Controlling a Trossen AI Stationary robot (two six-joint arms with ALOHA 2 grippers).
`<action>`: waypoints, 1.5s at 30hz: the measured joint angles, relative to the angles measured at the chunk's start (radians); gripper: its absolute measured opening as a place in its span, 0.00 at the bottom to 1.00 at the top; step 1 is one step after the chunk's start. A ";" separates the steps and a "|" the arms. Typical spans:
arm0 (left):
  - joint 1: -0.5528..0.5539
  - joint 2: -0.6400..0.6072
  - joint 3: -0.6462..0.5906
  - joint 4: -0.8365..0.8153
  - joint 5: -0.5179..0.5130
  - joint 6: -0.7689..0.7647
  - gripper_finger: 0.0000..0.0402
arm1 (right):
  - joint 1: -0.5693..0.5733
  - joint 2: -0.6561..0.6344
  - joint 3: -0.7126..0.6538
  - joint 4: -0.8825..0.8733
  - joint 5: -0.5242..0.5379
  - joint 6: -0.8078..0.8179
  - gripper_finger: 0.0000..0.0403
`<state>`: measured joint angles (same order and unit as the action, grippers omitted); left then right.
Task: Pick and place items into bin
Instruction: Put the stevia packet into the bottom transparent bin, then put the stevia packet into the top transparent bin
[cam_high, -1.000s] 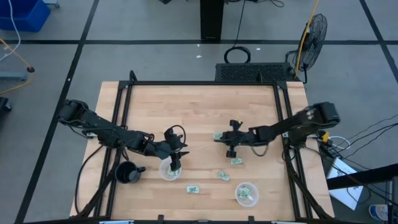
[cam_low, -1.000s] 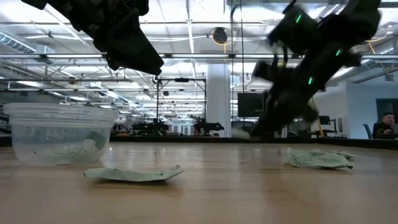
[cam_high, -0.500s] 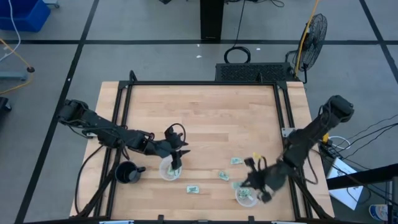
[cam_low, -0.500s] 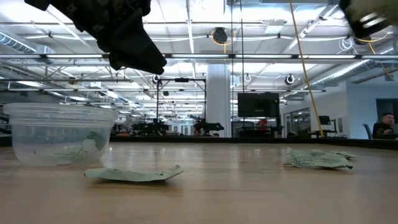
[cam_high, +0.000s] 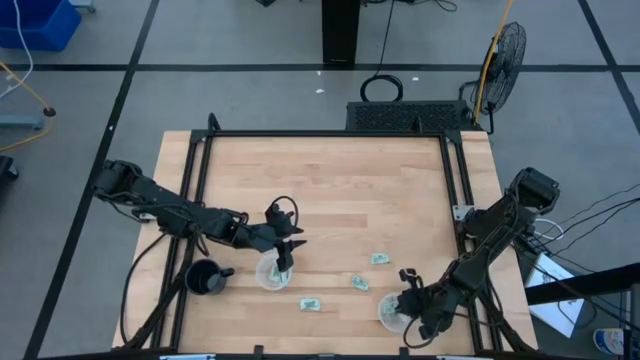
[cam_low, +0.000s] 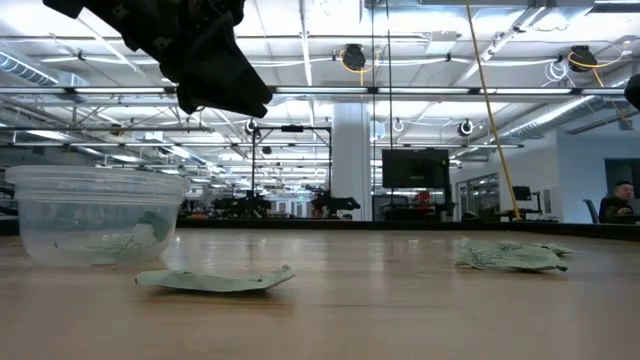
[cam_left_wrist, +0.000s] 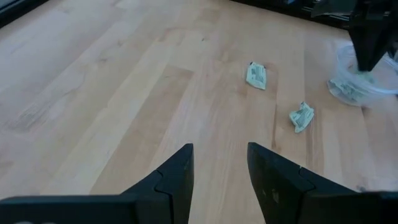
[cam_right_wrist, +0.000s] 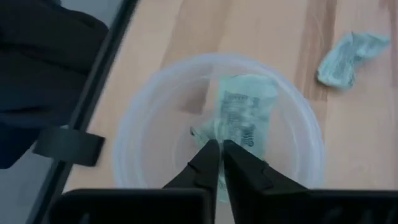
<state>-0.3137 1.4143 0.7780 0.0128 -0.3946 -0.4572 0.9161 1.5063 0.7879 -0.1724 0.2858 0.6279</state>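
Pale green-and-white packets lie flat on the wooden table: three loose ones (cam_high: 380, 258), (cam_high: 359, 283), (cam_high: 310, 303). More lie inside two clear round cups, the left cup (cam_high: 270, 273) and the right cup (cam_high: 392, 312). My left gripper (cam_left_wrist: 219, 155) is open and empty, above the left cup's far rim (cam_high: 283, 255). My right gripper (cam_right_wrist: 218, 148) is above the right cup (cam_right_wrist: 217, 124), nearly shut and empty over the cup's mouth. Packet pieces lie under it in the cup. My right gripper holds nothing between its two fingertips, which point down into the right cup. A packet spreads beyond the tips inside the cup's rim.
A black mug (cam_high: 205, 278) stands near the table's near left corner, beside the left cup. A black frame (cam_high: 320, 135) runs round the table. In the low view a packet (cam_low: 215, 280) lies before the left cup (cam_low: 95, 215), another (cam_low: 510, 257) at the right.
My right gripper has swung fast from the middle of the table toward the near edge and now hangs over the right cup. The packet that it held at the table's middle is gone from there. My left arm has kept still.
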 joint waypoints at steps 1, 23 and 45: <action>0.000 0.000 0.000 0.000 0.000 0.000 0.39 | 0.000 0.000 0.000 -0.005 0.000 0.015 0.07; 0.013 0.121 0.001 0.291 0.169 0.018 0.39 | -0.051 -0.177 0.000 -0.088 0.402 -0.201 0.23; -0.110 0.303 0.216 0.010 0.394 0.299 0.39 | -0.152 -0.205 0.000 -0.116 0.443 -0.221 0.22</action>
<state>-0.4234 1.7176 0.9939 0.0231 -0.0008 -0.1581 0.7643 1.3014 0.7878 -0.2882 0.7288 0.4065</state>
